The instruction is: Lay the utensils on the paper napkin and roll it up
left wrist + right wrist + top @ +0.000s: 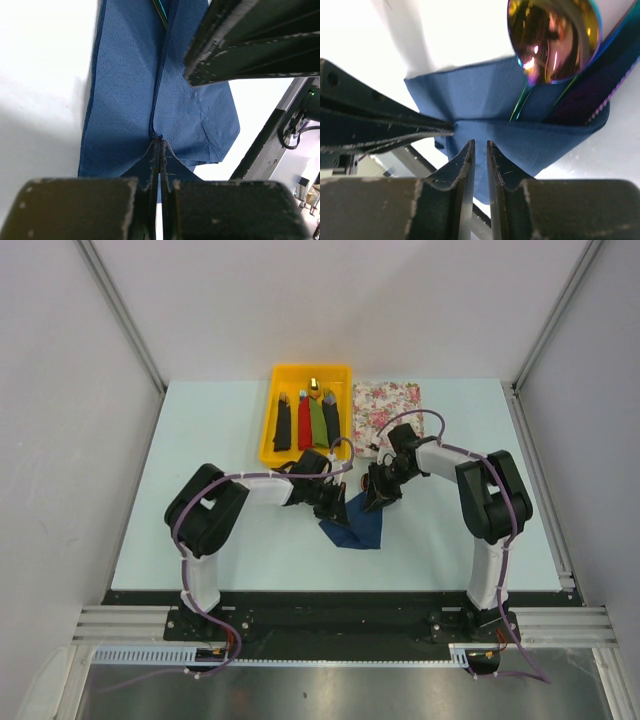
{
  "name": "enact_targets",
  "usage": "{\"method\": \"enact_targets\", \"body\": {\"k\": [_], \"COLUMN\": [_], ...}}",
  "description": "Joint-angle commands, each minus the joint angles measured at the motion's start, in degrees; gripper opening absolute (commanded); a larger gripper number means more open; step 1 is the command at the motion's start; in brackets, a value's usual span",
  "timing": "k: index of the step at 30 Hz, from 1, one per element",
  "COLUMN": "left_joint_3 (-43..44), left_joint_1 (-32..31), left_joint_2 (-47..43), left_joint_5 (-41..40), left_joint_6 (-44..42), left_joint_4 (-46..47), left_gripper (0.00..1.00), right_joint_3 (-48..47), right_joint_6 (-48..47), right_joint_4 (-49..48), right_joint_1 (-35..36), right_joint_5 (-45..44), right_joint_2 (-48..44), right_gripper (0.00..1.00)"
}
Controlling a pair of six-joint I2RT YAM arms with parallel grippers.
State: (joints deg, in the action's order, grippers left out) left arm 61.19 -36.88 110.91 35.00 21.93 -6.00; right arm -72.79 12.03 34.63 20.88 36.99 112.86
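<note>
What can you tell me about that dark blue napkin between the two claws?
The paper napkin is thin, dark navy paper with a fine dotted embossing, and it is folded and creased rather than spread flat. It sits on the pale table between the two arms. The left claw is shut on a pinched fold of it. The right claw sits at another fold with its jaws narrowly apart. An iridescent spoon pokes its bowl out of the fold, its handle tucked inside.

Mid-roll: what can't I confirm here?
Right wrist view: spoon handle's end and second utensil, buried in the paper napkin fold.
Same view: whether right gripper's narrow-gapped jaws pinch paper.
Top view: both utensils, except the spoon's bowl, covered by left gripper and right gripper.
Left wrist view: napkin's far end, cut by the top edge.
</note>
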Motion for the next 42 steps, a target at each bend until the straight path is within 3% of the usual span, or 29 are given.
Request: {"method": "enact_targets", "body": {"k": [1,12,14,17,22,31,42], "left_joint_3": [-0.89,-1.77,-2.3,-5.19,-5.3,-1.17,-1.07], "left_joint_1": [-0.47,-0.21,0.32,2.95,3.67,-3.36,-3.9], "left_joint_2": [-2.46,-2.63,-3.33,-7.45,-14.05,-8.7,2.2], "left_joint_5": [-1.69,-1.69,-1.08,0.15,1.56,1.56,2.0], "left_joint_6": [-1.63,-1.37,-1.11,0.04,-3.47,-2.69,7.16], "left_joint_4": [-1.3,-0.86,-0.16,4.58,8.28,10.39,13.82], "left_gripper": [0.0,0.0,0.06,0.29,0.36,0.27,0.07], "right_joint_3": [-2.26,-0.77,0.02,1.16,2.83,3.45,3.27], "right_joint_6": [1.5,-0.78,-1.48,-2.45,-3.51,-4.3,-2.45], "right_joint_4": [-3.69,-3.43,-2.9,-2.73,-3.6,-4.57,-6.77], "right_joint_1": [0.65,1.53,1.88,1.97,1.88,1.35,-0.4], "right_joint_5": [-2.72,-9.74,-10.71,-10.54,-9.22,-7.73,-5.71], "right_joint_2": [0.96,3.68,3.95,3.95,3.42,2.81,1.67], "right_gripper": [0.18,0.06,0.02,0.01,0.01,0.0,0.03]}}
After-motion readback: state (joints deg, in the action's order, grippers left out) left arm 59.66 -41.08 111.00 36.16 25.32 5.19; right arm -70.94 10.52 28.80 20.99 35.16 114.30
